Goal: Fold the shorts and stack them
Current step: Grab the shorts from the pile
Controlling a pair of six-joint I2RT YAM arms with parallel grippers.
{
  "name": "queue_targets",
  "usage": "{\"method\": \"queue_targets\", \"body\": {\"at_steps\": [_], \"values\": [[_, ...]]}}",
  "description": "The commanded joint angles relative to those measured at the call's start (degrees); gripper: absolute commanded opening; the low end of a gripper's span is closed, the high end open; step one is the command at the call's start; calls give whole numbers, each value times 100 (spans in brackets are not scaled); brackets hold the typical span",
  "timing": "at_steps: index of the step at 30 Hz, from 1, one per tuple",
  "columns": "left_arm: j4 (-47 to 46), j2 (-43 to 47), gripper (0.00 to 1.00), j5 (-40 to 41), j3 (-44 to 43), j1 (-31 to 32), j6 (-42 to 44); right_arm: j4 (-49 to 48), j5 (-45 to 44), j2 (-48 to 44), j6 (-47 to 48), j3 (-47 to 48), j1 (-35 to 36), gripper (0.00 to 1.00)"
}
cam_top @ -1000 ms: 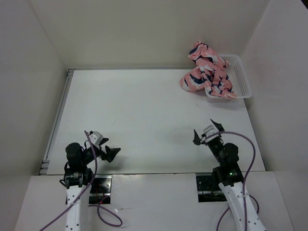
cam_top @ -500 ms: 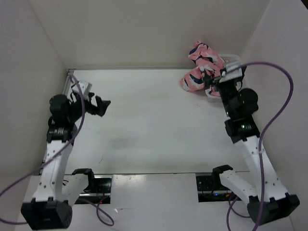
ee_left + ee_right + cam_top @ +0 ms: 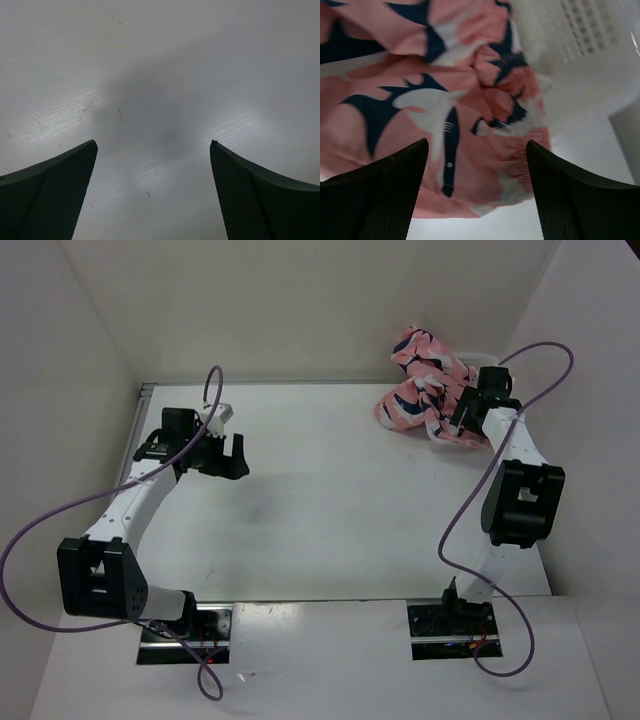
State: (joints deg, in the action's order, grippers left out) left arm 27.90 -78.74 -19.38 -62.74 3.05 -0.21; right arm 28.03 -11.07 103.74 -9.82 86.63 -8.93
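The salmon-pink shorts [image 3: 420, 380] with navy and white shapes lie crumpled at the back right, partly in the white mesh basket [image 3: 479, 354] and partly spilled onto the table. My right gripper [image 3: 460, 422] hangs open just over the near end of the heap. In the right wrist view the shorts [image 3: 470, 100] fill the space between and beyond the fingers, with an elastic hem near the right finger; nothing is gripped. My left gripper [image 3: 237, 454] is open above bare table at the left, far from the shorts. The left gripper [image 3: 154, 146] shows only tabletop between its fingers.
White walls close in the table at the back and both sides. The basket's mesh wall [image 3: 580, 25] sits right behind the shorts, near the right wall. A metal rail [image 3: 128, 455] runs along the table's left edge.
Both arms have left their folded pose by the bases. The right arm reached to the back right over the shorts and basket. The left arm swung out over the table's left part.
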Motion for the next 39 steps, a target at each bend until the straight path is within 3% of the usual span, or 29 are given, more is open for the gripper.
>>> {"method": "queue_targets", "body": {"at_steps": [1, 8, 15, 23, 25, 26, 31, 33, 39], "values": [[128, 79, 100, -549, -177, -6, 21, 343, -474, -328, -1047, 337, -30, 83], [128, -185, 100, -813, -229, -6, 21, 291, -1309, -144, -1144, 267, -109, 83], [128, -291, 100, -928, -230, -6, 21, 562, -1678, -539, -1337, -278, -109, 79], [128, -186, 100, -1042, -177, -6, 21, 616, -890, -654, -1592, -665, -451, 78], [181, -186, 100, -1095, -177, -6, 21, 545, -713, -654, -1593, -665, -521, 74], [181, -133, 100, -1095, -125, -6, 21, 545, -634, -654, -1593, -665, -522, 65], [181, -81, 100, -1147, -19, -6, 21, 485, -45, -715, -1698, -770, -522, 44], [181, -80, 100, -1147, -19, -6, 21, 432, 8, -715, -1698, -832, -522, 32], [181, 25, 100, -1095, 34, -6, 21, 370, 8, -768, -1637, -832, -522, 12]]}}
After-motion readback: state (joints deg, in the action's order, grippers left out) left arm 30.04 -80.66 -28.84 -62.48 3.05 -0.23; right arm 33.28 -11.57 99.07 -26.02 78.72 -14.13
